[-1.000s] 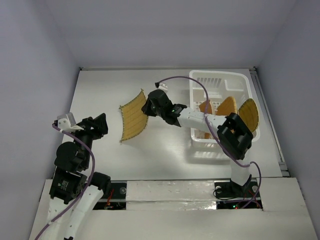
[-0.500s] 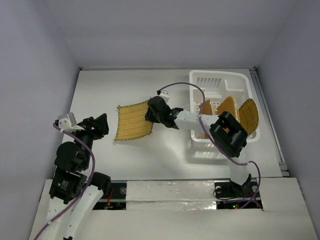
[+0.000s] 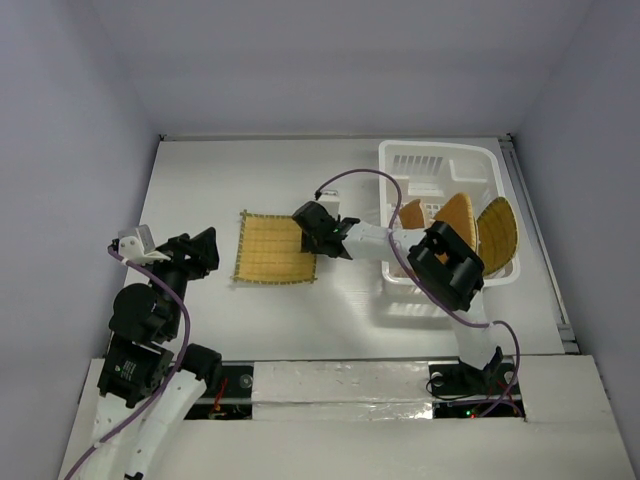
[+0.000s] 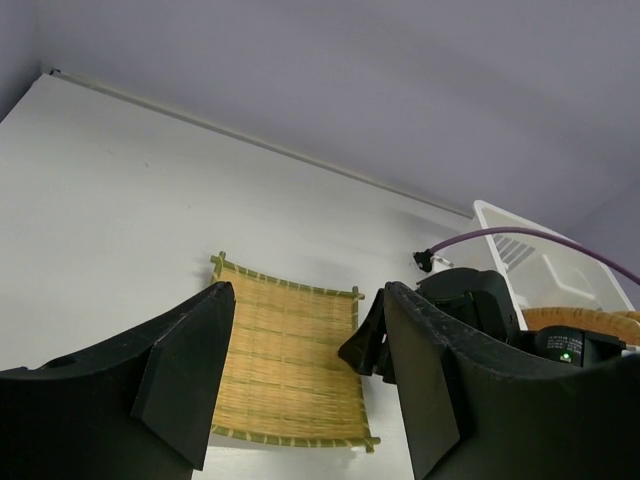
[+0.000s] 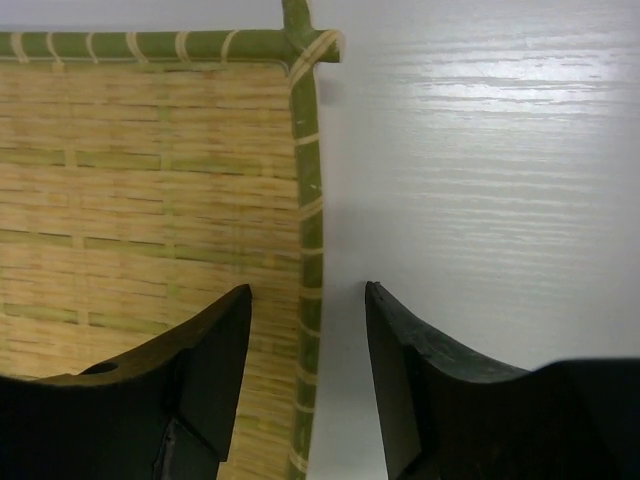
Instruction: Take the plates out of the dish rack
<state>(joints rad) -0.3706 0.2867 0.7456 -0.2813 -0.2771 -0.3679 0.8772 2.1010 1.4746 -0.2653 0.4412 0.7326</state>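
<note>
The left gripper hangs at about 8 o'clock on the table, its jaws well apart with nothing between them. It looks toward the middle of the table and plays no part in the work at this moment.

Just past the table's centre toward 9 o'clock, a square plate lies flat on the bare surface, well clear of the rack. That one counts as unloaded.

At the plate's 3 o'clock edge sits the right gripper. In the wrist view its jaws stand open, straddling the plate's green bound rim without pinching it. One finger is over the weave and the other over the table, so it has hold of nothing.

The rack fills the table's 2 o'clock corner. Three plates remain in it, standing on edge among the pegs: a left plate, a middle plate, and a right plate leaning out over the rack's 3 o'clock wall. Their exact shapes are hard to tell from above.

By this count, one plate is out and three are left, so the job is roughly a quarter done. The next step is probably for the right arm to go back to the rack for another plate.
</note>
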